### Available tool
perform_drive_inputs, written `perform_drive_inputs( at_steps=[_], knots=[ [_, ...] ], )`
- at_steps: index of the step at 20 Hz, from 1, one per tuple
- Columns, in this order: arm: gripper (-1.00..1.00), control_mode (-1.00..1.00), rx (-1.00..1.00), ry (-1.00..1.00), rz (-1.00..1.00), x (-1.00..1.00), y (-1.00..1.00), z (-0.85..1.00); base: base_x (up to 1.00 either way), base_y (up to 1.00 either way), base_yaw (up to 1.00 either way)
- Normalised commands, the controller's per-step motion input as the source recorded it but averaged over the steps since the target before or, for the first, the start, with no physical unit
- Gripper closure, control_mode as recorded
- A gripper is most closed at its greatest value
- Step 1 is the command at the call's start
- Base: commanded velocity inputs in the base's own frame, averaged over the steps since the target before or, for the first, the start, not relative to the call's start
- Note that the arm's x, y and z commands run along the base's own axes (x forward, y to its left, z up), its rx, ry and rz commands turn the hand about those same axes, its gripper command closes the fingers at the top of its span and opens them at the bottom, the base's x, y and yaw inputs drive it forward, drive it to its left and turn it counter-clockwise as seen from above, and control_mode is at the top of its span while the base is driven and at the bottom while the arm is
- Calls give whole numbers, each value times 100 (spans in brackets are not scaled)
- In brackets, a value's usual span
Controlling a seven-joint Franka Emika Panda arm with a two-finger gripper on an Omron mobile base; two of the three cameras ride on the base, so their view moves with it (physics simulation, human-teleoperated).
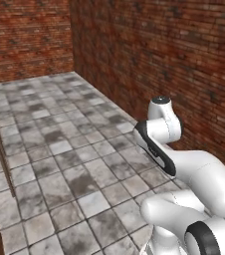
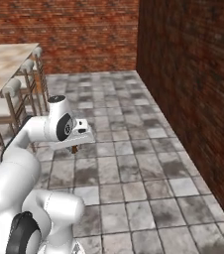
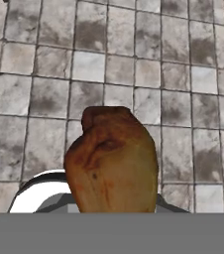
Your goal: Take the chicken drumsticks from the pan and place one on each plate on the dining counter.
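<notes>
While tool (image 2: 75, 148) pinches drumstick (image 3: 111, 161), grey tiled floor (image 1: 74, 149) meets brick wall (image 1: 174, 55).

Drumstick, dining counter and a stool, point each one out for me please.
drumstick (image 3: 113, 163): hand view, thick meaty end, close to the camera.
dining counter (image 2: 2, 64): right base view, bare marbled top.
stool (image 2: 12, 88): right base view, rounded top of its backrest.
</notes>
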Motion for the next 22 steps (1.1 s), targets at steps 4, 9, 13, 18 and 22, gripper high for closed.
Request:
perform_drive_inputs(
  at_steps=[4,9,13,18,22],
  knots=[
    [100,100,0,0,0,0,0,0,100,0,26],
    [100,100,0,0,0,0,0,0,100,0,17],
    [100,100,0,0,0,0,0,0,100,0,5],
    [100,100,0,0,0,0,0,0,100,2,0],
    [100,100,0,0,0,0,0,0,100,9,0]
  ],
)
